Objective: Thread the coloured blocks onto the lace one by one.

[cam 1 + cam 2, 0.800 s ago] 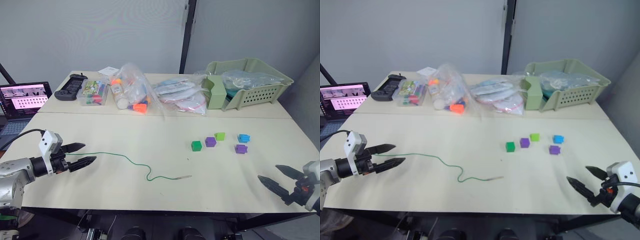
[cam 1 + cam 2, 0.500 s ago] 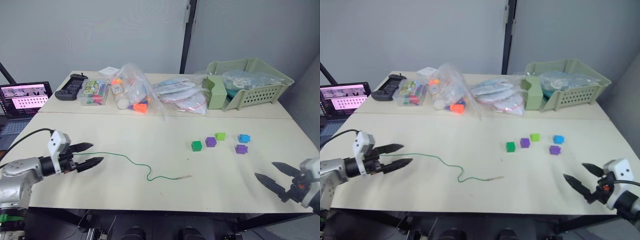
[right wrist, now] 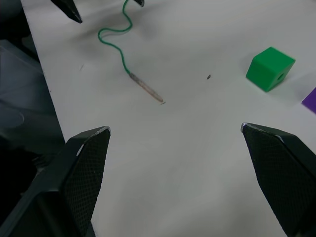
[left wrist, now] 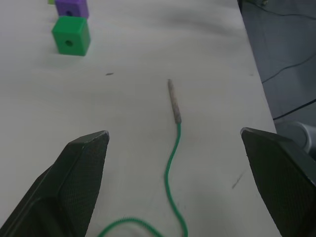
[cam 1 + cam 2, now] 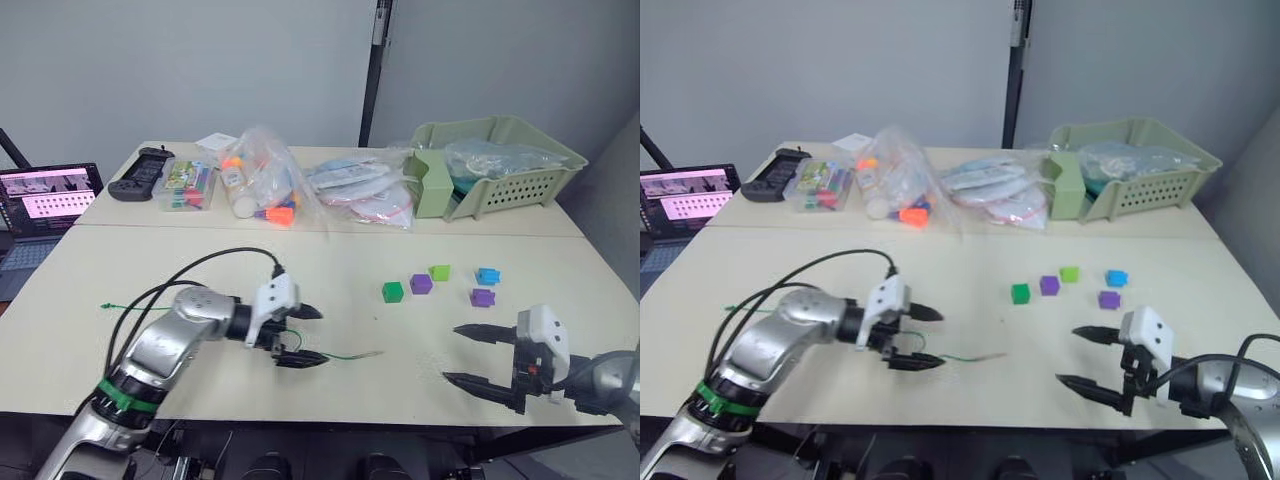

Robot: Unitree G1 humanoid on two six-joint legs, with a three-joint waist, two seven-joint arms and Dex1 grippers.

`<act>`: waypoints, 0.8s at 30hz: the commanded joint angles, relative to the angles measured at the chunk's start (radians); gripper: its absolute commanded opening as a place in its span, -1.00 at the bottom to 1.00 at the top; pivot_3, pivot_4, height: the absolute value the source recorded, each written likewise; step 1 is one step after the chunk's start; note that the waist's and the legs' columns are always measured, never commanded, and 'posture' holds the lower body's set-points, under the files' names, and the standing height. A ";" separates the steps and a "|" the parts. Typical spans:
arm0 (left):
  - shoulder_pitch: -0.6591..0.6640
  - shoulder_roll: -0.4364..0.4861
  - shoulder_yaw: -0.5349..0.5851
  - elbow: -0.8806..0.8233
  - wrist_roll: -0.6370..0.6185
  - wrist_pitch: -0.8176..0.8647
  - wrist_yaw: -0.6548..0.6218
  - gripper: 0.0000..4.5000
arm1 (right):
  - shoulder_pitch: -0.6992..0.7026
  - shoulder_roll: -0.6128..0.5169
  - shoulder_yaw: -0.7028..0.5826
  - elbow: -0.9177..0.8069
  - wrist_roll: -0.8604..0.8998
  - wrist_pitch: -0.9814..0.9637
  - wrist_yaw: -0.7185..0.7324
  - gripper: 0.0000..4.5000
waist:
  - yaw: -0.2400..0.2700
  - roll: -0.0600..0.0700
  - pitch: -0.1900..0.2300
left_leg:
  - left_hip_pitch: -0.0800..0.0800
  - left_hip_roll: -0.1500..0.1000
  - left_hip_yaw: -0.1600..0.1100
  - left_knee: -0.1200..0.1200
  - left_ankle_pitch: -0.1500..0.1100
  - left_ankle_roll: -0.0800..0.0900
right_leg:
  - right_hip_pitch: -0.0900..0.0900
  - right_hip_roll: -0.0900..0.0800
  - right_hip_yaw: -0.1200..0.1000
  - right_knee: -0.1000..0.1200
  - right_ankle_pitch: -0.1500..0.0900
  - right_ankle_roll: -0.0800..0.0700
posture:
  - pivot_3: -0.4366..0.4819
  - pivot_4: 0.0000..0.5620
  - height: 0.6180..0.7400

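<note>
I work at a pale cream table (image 5: 330, 270); a seam runs across it, and behind it stands a grey wall with a dark post (image 5: 372, 70). My left gripper (image 5: 307, 335) hovers over the lace (image 5: 340, 356) near the front of the table, fingers spread wide, the green cord running between them toward its stiff pale tip (image 4: 173, 101), which lies flat and points toward my right gripper. My right gripper (image 5: 470, 355) hangs low near the front right edge, fingers also wide apart, holding nothing.

The blocks sit in a loose row right of centre, all apart from the lace: dark green (image 5: 393, 291), a purple one (image 5: 421, 284) just beside it, lime (image 5: 439, 272), blue (image 5: 487, 276), and the second purple (image 5: 482, 297).

Along the far side lie a black controller (image 5: 140, 172), a clear box of pens (image 5: 186, 184), crumpled clear bags (image 5: 265, 180), flat packets (image 5: 365, 190), and a pale green basket (image 5: 495, 165). A laptop (image 5: 45, 205) glows off the table's left end.
</note>
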 commanded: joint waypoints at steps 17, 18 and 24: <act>-0.014 -0.216 -0.235 0.096 0.177 0.127 0.190 0.51 | 0.073 0.065 -0.080 -0.087 0.011 -0.021 -0.094 1.00 | 0.013 0.001 0.000 | 0.003 -0.001 -0.005 0.002 0.000 0.000 | 0.005 -0.001 0.001 0.000 0.000 0.001 | -0.05 -0.47 1.00; -0.012 -0.215 -0.237 0.114 0.180 0.115 0.185 0.36 | 0.075 0.067 -0.081 -0.090 0.011 -0.020 -0.097 1.00 | 0.013 0.001 0.000 | 0.004 -0.001 -0.005 0.002 0.000 0.000 | 0.006 -0.001 0.001 0.000 -0.001 0.001 | -0.05 -0.47 1.00; 0.014 -0.189 -0.237 0.138 0.168 0.079 0.136 -0.53 | 0.077 0.069 -0.089 -0.103 0.016 -0.014 -0.110 1.00 | 0.013 0.001 -0.001 | 0.009 0.000 -0.006 0.002 0.000 0.000 | 0.013 -0.001 0.000 -0.002 -0.002 0.002 | -0.05 -0.47 1.00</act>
